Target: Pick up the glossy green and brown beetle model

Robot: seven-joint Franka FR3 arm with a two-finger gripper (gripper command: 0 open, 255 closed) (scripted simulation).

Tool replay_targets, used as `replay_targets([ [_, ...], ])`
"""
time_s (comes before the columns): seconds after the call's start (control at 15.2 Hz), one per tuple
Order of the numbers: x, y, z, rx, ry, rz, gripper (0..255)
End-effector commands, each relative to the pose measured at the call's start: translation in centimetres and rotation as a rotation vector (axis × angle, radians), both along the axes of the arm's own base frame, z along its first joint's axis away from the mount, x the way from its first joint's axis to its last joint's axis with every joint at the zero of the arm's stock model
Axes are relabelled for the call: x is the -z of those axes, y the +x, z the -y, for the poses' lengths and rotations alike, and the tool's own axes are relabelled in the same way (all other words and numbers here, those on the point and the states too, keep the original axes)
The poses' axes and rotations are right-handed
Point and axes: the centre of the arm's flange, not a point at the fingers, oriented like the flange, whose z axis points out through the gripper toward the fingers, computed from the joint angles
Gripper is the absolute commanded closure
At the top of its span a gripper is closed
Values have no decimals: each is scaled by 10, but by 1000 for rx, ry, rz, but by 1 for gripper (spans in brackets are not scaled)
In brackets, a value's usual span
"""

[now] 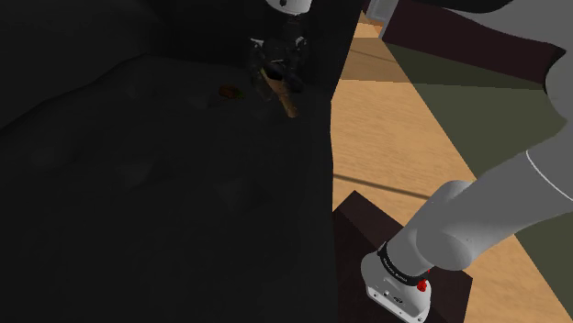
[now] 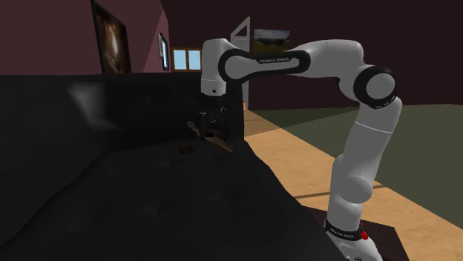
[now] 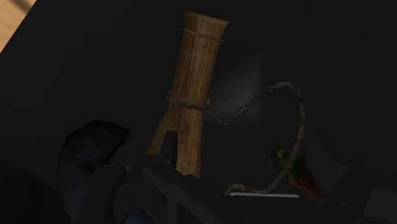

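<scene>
Gripper (image 3: 243, 149) spread; beetle model (image 3: 294, 170) beside it, dim, seemingly green and brown.

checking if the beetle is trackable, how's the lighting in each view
Shoulder view: the couch is nearly black and the beetle a faint speck, while the wooden floor is brightly lit. Second exterior view: dim, with a soft sheen on the couch back. Wrist view: dark, yet the beetle's green and the brown twine-tied wooden piece show clearly, a pale haze beside the wooden piece.
</scene>
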Motion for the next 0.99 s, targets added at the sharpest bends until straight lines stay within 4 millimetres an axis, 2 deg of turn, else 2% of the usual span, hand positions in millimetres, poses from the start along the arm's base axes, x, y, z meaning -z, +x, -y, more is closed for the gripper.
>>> replay_targets([
  [0.0, 2, 24, -17, 25, -12, -8, 0],
  [0.4, 16, 94, -66, 94, -49, -35, 0],
  [0.92, 56, 94, -66, 94, -49, -35, 0],
])
